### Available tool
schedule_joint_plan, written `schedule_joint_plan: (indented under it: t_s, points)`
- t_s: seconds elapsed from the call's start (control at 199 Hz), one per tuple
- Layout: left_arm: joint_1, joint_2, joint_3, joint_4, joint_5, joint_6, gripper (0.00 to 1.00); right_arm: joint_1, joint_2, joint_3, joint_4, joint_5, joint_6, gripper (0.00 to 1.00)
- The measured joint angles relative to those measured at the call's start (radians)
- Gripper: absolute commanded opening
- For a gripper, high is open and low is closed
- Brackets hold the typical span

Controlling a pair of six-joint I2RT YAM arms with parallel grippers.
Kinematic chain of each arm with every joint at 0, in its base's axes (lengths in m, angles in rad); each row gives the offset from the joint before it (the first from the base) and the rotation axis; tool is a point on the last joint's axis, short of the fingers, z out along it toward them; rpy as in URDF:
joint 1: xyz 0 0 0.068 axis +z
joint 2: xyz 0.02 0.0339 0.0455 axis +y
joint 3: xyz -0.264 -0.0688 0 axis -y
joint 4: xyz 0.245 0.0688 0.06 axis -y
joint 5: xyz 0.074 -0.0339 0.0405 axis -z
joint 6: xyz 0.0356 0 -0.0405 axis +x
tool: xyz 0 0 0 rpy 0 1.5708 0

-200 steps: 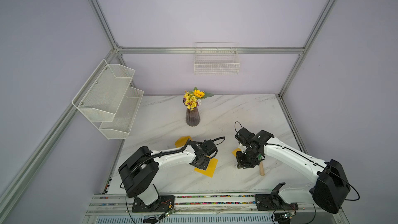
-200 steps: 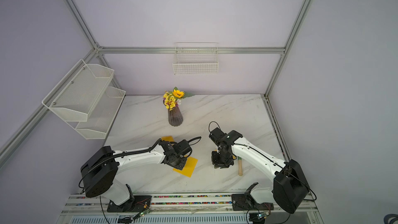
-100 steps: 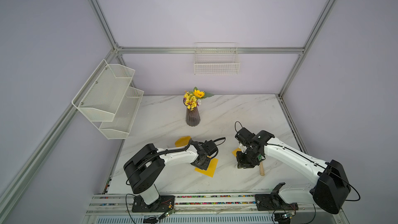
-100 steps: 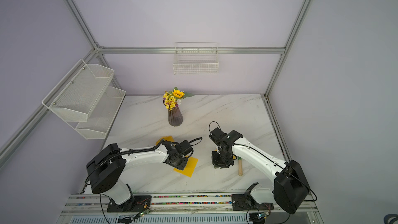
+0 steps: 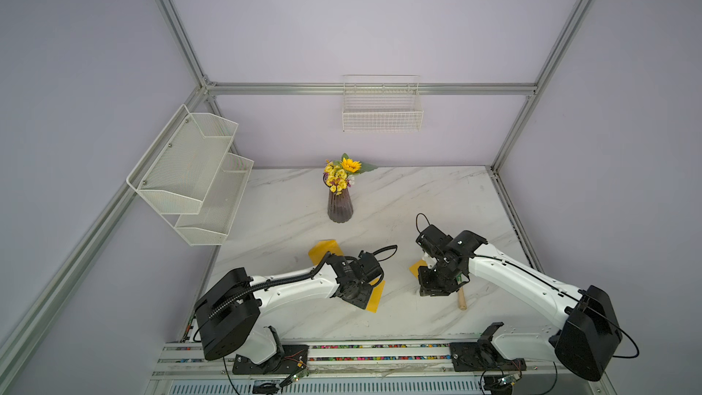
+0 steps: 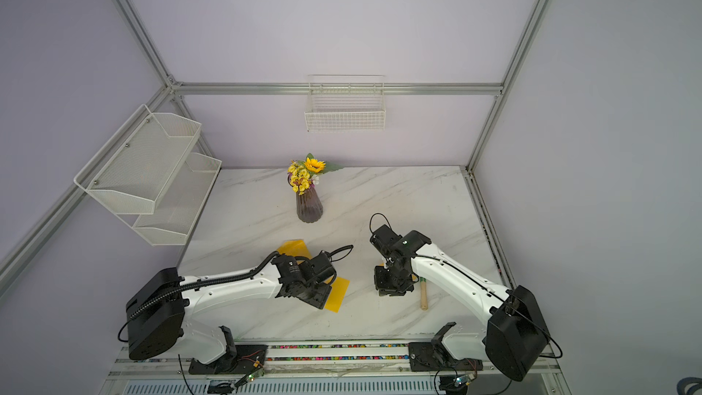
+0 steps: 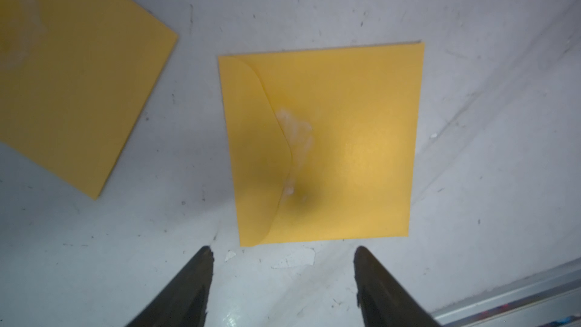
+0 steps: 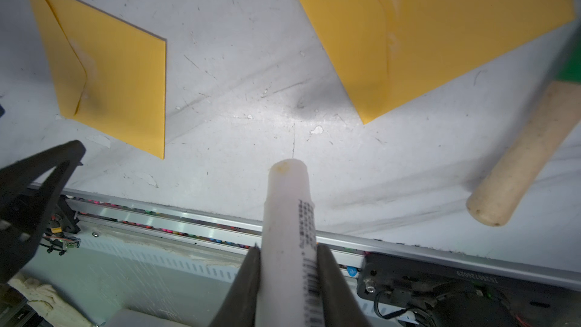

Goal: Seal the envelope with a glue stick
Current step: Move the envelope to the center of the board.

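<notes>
The left pincer [image 7: 283, 254] stands wide open and holds nothing. Its two dark fingers [image 7: 201, 278] hang over the bare marble surface [image 5: 418, 191]. Just ahead of its tips lies the yellow envelope [image 7: 320, 146], flat, with the flap folded down and a whitish smear along the flap's curved edge. In a top view a second envelope [image 5: 322, 250] lies behind the left wrist, apart from it.

The right pincer [image 8: 288, 248] is clamped on the glue stick [image 8: 287, 202], gripping the labelled body. The white stick juts forward past the fingertips, and its free end is over bare surface between two envelopes; whether it touches down I cannot tell. Ahead of this pincer and off to one side lies a third envelope [image 8: 440, 26], also smeared near its flap. The rake handle [image 8: 518, 158], pale wood, lies beside that envelope.

Against the frame a second ago, the left arm has shifted. Its wrist sits slightly nearer the front rail [image 5: 380, 351], and its black shoulder block has swung a little outward. The envelope under it lies where it lay. The right arm and the glue stick show the same pose as before, and the other envelopes and the rake handle have not moved.
</notes>
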Motion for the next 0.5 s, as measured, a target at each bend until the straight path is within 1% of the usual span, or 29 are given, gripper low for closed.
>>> schedule_joint_plan:
  t_s: [0.07,0.206,0.361,0.501]
  points:
    - [-0.029,0.016,-0.019,-0.003,-0.002,-0.019,0.82,0.0,0.0,0.001,-0.002,0.0,0.0,0.0]
    - [-0.051,0.06,-0.05,0.003,-0.006,-0.045,0.83,0.0,0.0,0.006,-0.009,0.0,0.0,0.0]
    - [-0.051,0.072,-0.049,0.031,-0.014,-0.056,0.77,0.0,-0.002,0.008,-0.017,0.013,0.0,0.0]
    - [-0.036,0.091,-0.04,0.083,-0.013,-0.039,0.68,-0.005,-0.009,0.027,-0.022,0.036,0.001,0.0]
